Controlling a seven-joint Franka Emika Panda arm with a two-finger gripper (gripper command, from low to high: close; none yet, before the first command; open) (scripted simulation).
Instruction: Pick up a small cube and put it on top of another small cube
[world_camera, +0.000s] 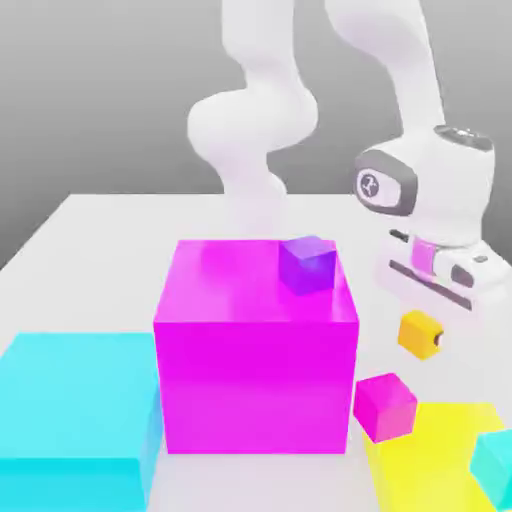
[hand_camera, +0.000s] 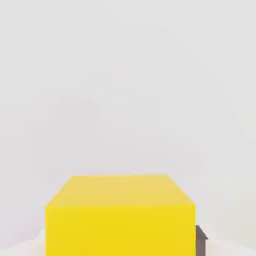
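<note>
note that your gripper (world_camera: 424, 338) is clenched on the small cube (world_camera: 420, 333), the orange-yellow one, holding it in the air clear of the table (world_camera: 100, 225). the small magenta cube (world_camera: 386, 406) lies just below it, resting on the yellow block (world_camera: 430, 470). on the exterior view's left stands the big magenta block (world_camera: 255, 375), carrying the small purple cube (world_camera: 306, 264).

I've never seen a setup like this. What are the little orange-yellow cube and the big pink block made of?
The small orange-yellow cube looks like smooth matte plastic: flat even colour, no grain or glare. The big magenta block looks alike, slightly glossier, with a soft sheen on top. Both are simulator renders, so the material is a guess.
</note>
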